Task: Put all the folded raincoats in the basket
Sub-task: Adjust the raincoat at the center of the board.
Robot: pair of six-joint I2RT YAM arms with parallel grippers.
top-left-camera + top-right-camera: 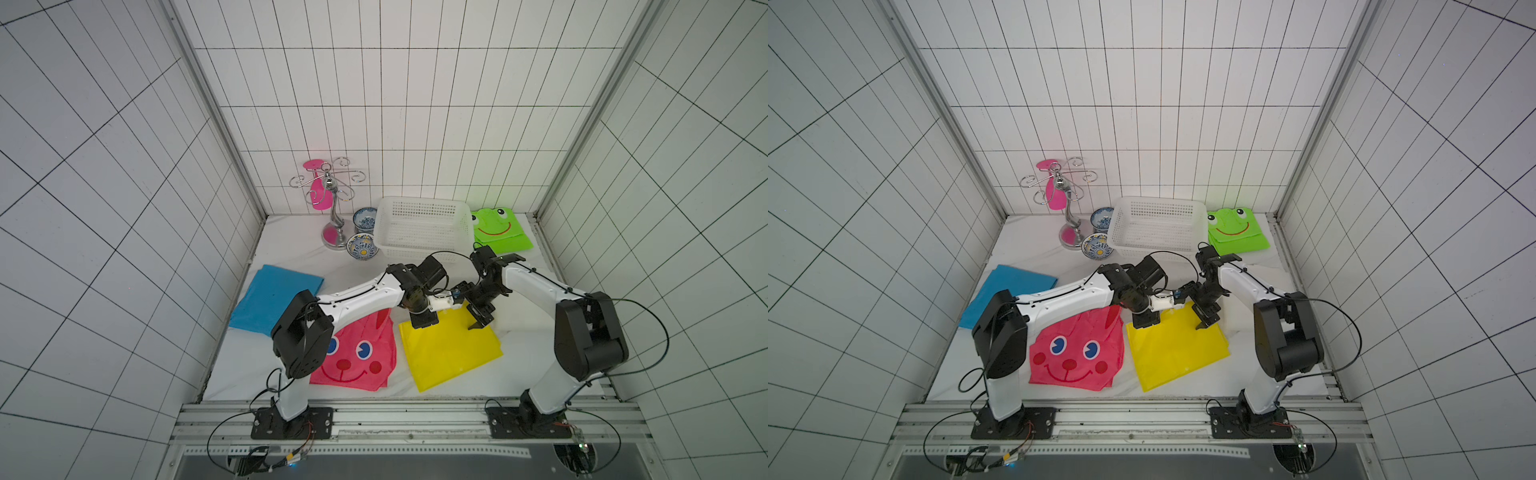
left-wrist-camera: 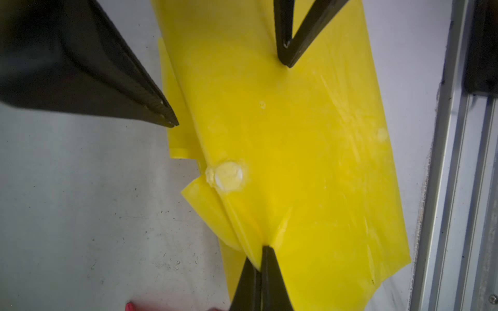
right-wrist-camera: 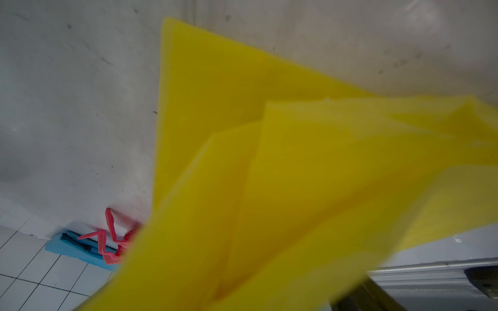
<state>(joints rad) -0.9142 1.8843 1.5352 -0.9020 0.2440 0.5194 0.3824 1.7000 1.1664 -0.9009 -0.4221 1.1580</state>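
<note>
Left wrist view alone — left pincer [image 2: 262, 249] tight on yellow raincoat [image 2: 296, 148], right pincer [image 2: 229, 93] apart

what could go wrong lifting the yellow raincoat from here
The left hand pinches only a thin edge fold of the yellow raincoat, so it may slip out. The right hand is open, gripping nothing; lifted one-sided, the loose layers could fan apart and catch on the basket rim.

White tiled walls [image 1: 374, 104] — pale tabletop [image 1: 528, 365], aluminium front rail [image 1: 415, 411]
</note>
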